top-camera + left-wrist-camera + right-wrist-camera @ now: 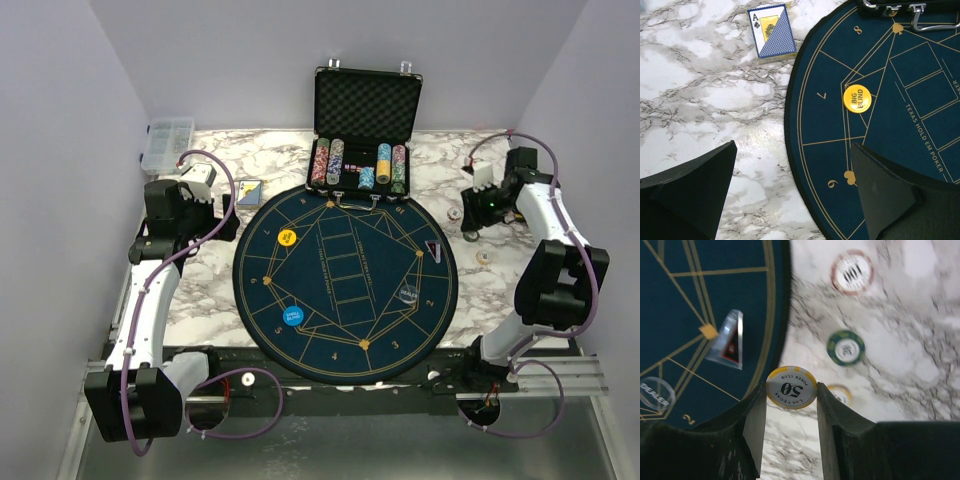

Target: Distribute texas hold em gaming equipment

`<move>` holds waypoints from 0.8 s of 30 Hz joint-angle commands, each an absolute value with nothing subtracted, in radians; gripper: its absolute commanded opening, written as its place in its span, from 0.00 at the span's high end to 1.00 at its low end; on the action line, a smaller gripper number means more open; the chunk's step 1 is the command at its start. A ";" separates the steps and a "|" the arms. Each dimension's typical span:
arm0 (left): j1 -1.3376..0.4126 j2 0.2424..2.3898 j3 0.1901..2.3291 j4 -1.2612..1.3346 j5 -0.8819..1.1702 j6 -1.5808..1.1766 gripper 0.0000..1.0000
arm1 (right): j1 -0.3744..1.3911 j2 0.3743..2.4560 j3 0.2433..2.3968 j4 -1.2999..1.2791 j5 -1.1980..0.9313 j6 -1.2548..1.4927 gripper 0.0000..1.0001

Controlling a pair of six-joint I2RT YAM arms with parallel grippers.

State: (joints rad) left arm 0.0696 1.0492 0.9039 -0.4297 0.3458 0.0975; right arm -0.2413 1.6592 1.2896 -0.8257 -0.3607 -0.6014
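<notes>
Right claw (790, 390), marbled tabletop (900, 365), lilac walls (250, 60)

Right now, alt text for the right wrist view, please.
The right gripper holds a yellow-edged 50 chip over the marble table. A red-edged chip and a green chip lie beyond; the blue mat at left carries a clear dealer disc.

Mat: we see a round dark-blue mat (345, 330) with gold lines on the marble table (212, 285).
Discs on the mat: yellow disc (287, 237) upper left, blue disc (292, 317) lower left, clear disc (408, 293) at right, all well apart.
Case: open black case (367, 105) at the mat's far edge, chip rows (358, 165) inside.
Card pack (249, 192): on marble, just off the mat's upper left.
Loose chips (483, 257): on marble right of the mat.
Compartment box (167, 143): far left corner.
Left gripper (222, 222): beside the mat's left edge.
Right gripper (474, 210): near the loose chips; its jaws hold a yellow-edged chip.
</notes>
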 commanded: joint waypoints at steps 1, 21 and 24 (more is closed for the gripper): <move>0.067 1.051 0.900 -0.438 0.377 0.100 0.02 | -0.116 1.624 1.374 -0.880 -0.400 -0.534 0.61; 0.067 1.025 0.893 -0.454 0.409 0.109 0.02 | 0.268 1.420 1.085 -0.976 -0.277 -0.555 0.62; 0.068 1.028 0.893 -0.454 0.416 0.107 0.02 | 0.268 1.366 1.009 -0.987 -0.246 -0.572 0.62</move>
State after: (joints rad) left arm 0.0696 1.0470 0.9012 -0.4515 0.3748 0.0986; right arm 0.2691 1.4338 1.0843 -0.9253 -0.3210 -0.5251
